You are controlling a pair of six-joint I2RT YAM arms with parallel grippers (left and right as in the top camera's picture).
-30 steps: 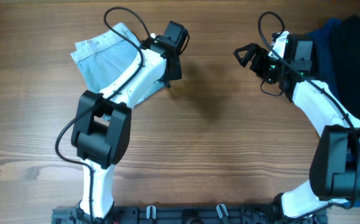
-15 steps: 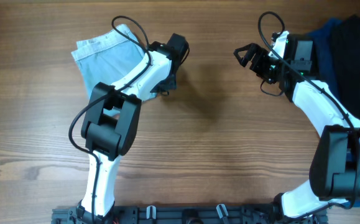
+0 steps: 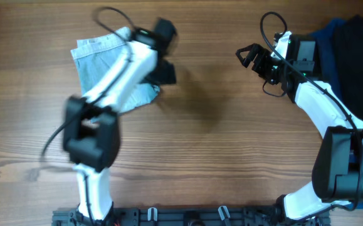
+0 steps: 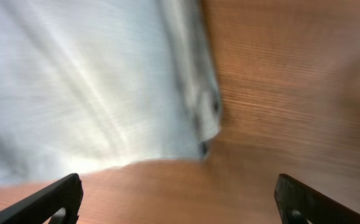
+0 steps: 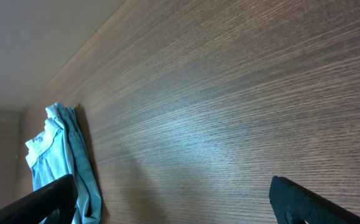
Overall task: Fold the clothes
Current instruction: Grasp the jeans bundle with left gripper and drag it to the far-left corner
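The light blue denim shorts (image 3: 99,63) lie folded at the far left of the table, partly under my left arm. In the left wrist view the shorts (image 4: 74,87) fill the upper left, blurred, with a hem corner near the middle. My left gripper (image 3: 167,70) is open and empty, just right of the shorts; its fingertips (image 4: 55,196) frame bare wood. My right gripper (image 3: 247,56) is open and empty at the far right centre, well away from the shorts, which show small in the right wrist view (image 5: 58,158).
A pile of black and dark blue garments (image 3: 350,44) lies at the far right corner behind my right arm. The wooden table (image 3: 212,144) spans the view. The arm bases stand at the near edge.
My left arm has swung left, and is blurred with motion. The shorts' right edge now shows beside the arm. The right arm has not moved.
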